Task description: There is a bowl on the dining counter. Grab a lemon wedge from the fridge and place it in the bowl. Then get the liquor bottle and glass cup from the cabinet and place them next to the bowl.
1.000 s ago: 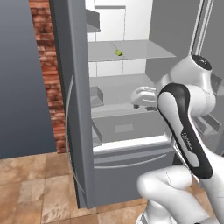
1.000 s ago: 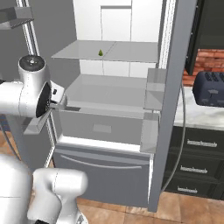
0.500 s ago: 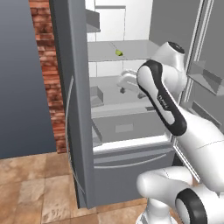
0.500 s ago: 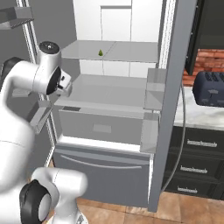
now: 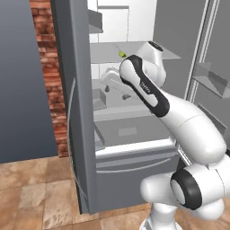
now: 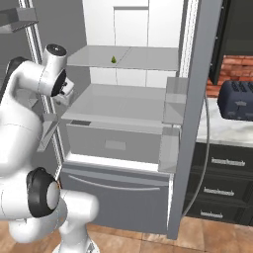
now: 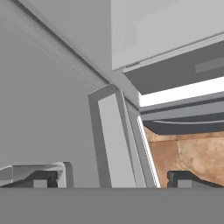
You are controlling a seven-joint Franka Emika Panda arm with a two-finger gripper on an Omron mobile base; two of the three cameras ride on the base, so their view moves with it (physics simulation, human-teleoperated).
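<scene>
A small yellow-green lemon wedge (image 5: 121, 54) (image 6: 113, 60) lies on the upper glass shelf (image 6: 148, 58) of the open fridge. My gripper (image 5: 117, 93) hangs below that shelf, in front of the left end of the lower shelf, down and slightly left of the wedge. It is open with nothing between its fingers. In the hand view the gripper (image 7: 113, 179) faces the fridge's lower drawer front and a strip of brown floor, its fingertips (image 7: 41, 178) wide apart. The bowl, liquor bottle and glass cup are out of view.
The left fridge door (image 5: 76, 112) stands open close beside the hand, the right door (image 6: 192, 123) with its bins on the other side. A grey drawer (image 6: 116, 143) sits under the lower shelf. A dark toaster (image 6: 239, 101) rests on the counter (image 6: 225, 133) to the right.
The arm has swung up and left toward the fridge. The hand has moved closer to the left end of the lower shelf, and the gripper has stayed open.
</scene>
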